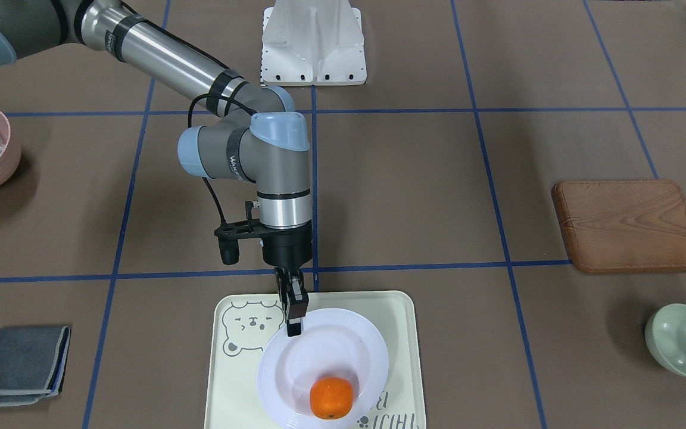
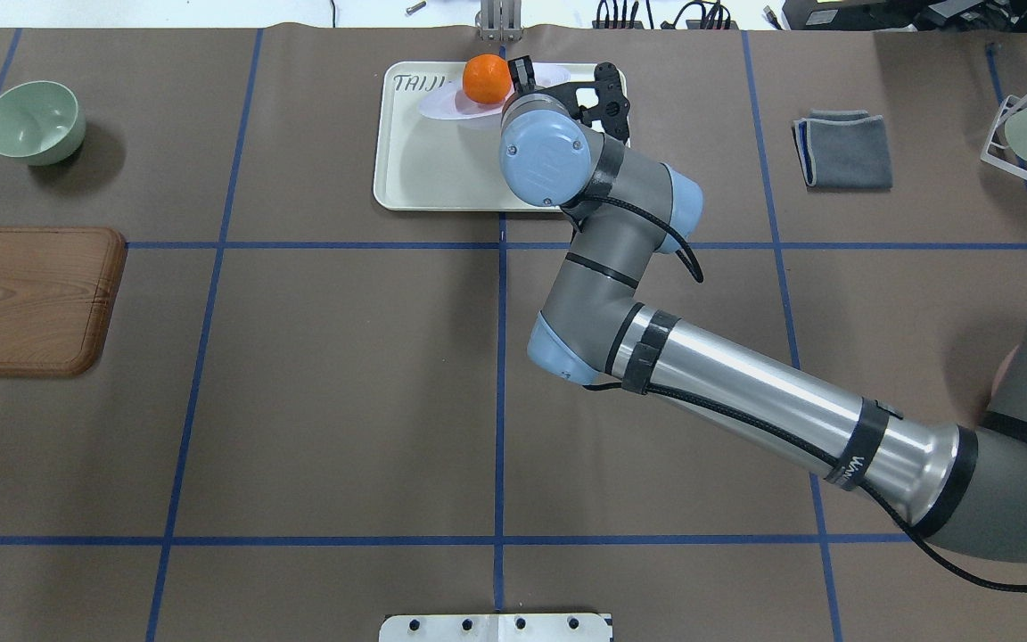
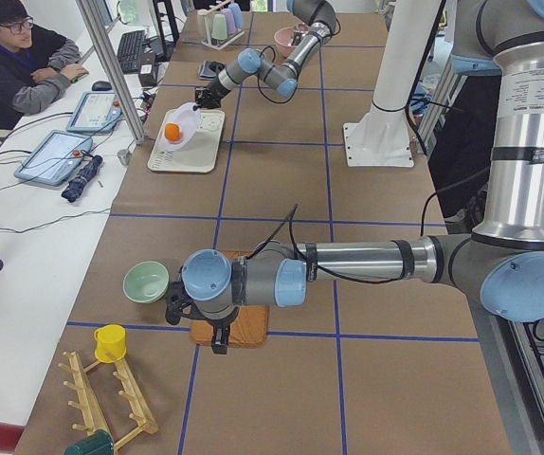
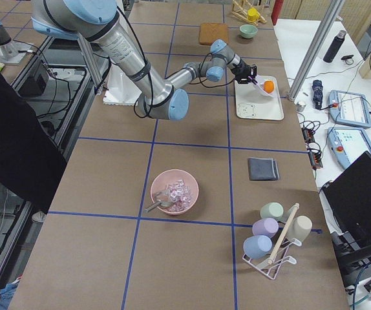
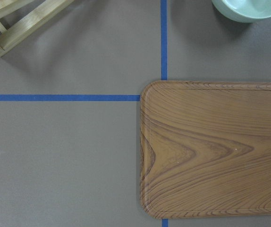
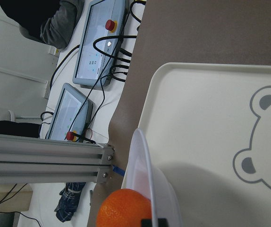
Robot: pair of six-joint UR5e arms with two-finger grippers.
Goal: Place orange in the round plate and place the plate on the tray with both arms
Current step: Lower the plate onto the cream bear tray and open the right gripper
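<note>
The right tool [image 1: 295, 325] is clenched on the rim of the round plate [image 1: 328, 351], which sits tilted over the tray [image 1: 230, 381] with the orange [image 1: 331, 398] inside. The left tool [image 3: 219, 339] hangs above the wooden board [image 3: 251, 327]; it is empty, but I cannot tell whether it is open or shut.

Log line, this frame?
right tool: shut on round plate rim | orange: in plate | plate: tilted over tray | left tool: empty, open or shut unclear

I'm looking at the right arm [image 1: 158, 47]: a silver tube is joining grey joints with light-blue caps [image 1: 280, 131], a black cable [image 1: 216, 201] is running along it under black straps, and white lettering [image 1: 234, 165] is showing. The left arm [image 3: 367, 261] is wearing identical colours.
</note>
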